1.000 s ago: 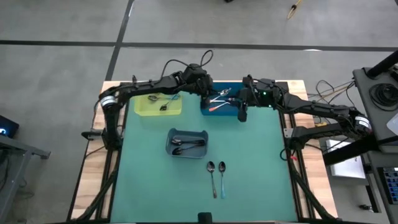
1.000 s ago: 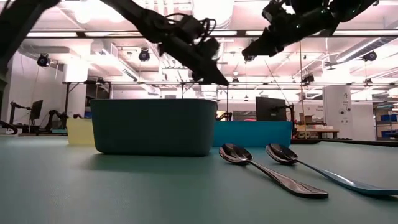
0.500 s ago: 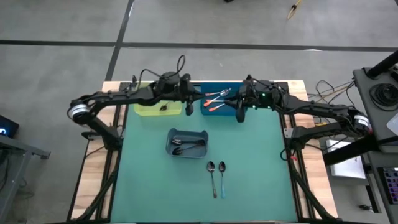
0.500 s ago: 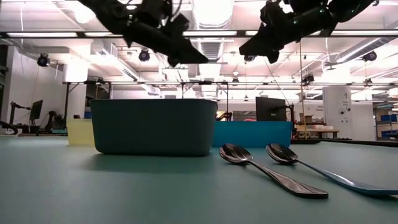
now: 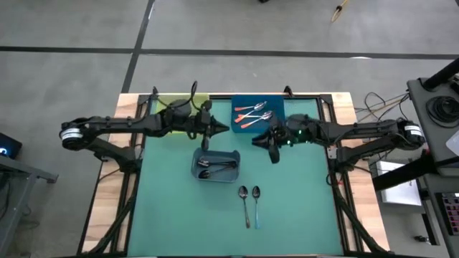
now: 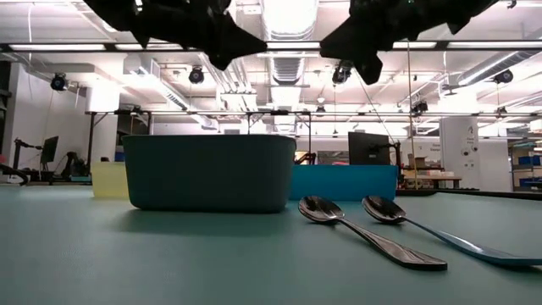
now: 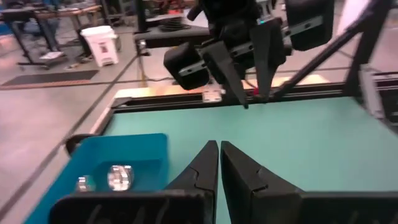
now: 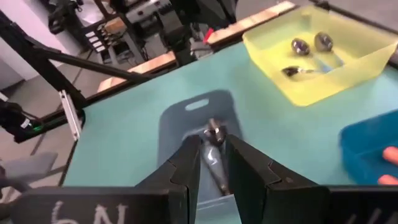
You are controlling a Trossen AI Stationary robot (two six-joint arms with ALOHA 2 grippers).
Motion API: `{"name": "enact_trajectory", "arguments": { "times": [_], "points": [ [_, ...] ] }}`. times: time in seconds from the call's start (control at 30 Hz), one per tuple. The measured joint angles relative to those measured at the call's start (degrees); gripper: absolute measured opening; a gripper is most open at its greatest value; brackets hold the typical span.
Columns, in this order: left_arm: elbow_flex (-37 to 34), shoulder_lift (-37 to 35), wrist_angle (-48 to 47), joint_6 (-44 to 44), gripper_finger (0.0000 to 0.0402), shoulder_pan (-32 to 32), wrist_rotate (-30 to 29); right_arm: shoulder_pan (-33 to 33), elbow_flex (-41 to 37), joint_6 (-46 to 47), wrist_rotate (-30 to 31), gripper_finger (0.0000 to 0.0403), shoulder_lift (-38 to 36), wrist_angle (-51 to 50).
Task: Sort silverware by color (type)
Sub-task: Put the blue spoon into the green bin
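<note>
Orange-handled spoons (image 5: 252, 115) fill the blue plastic bin (image 5: 276, 105), dark metal spoons (image 5: 217, 167) the grey bin (image 5: 195, 157); left gripper (image 5: 224, 130) closed, right gripper (image 5: 272, 155) slightly parted, empty

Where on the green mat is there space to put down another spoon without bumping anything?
The green mat is bare left of the two loose spoons and below the grey bin. It is bare on the right side too. The far end is crowded: yellow bin, blue bin, plus the left gripper and right gripper overhead.
</note>
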Motion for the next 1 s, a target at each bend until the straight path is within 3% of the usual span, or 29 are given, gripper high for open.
{"name": "enact_trajectory", "arguments": {
  "times": [0.4,0.6,0.83,1.0],
  "points": [
    [-6.0,-7.8,-0.1,-3.6,0.0000,-11.6,-0.1,15.8,0.0,23.4,9.8,0.0068,3.2,-0.3],
    [-8.3,-12.3,0.1,-3.6,0.0000,-15.5,-4.3,22.8,0.6,30.7,13.9,0.0068,6.6,-0.7],
    [-9.9,-15.5,-0.2,-4.9,0.0000,-16.1,-4.6,26.6,5.9,35.5,16.5,0.0068,14.6,-1.1],
    [-11.4,-17.7,-0.5,-5.0,0.0000,-16.1,-4.6,27.4,13.6,39.7,16.5,0.0068,20.5,-12.9]
  ]
}}
